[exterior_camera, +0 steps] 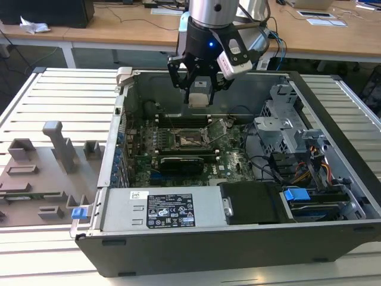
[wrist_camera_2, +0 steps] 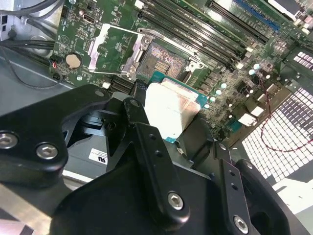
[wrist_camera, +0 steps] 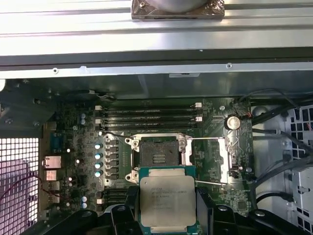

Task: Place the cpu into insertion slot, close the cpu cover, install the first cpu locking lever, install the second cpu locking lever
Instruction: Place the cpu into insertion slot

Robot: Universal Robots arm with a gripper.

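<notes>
To the exterior view's left of the insertion slot, well apart from it, we see a grey moulded fixture tray on the slatted table. The slot itself is a dark square recess with a grey metal rim, set in the green motherboard, and it is empty. Above it hangs the gripper, its black fingers clamped on two opposite edges of the cpu, which is held clear of the slot and not seated. We judge the chip light, stiff and thin, with a brushed metal top smooth enough to slip. The edges are the right hold, since its underside and the socket's contacts look delicate. Just to the exterior view's right of the slot, the cpu cover, a thin silvery frame, lies swung open.
</notes>
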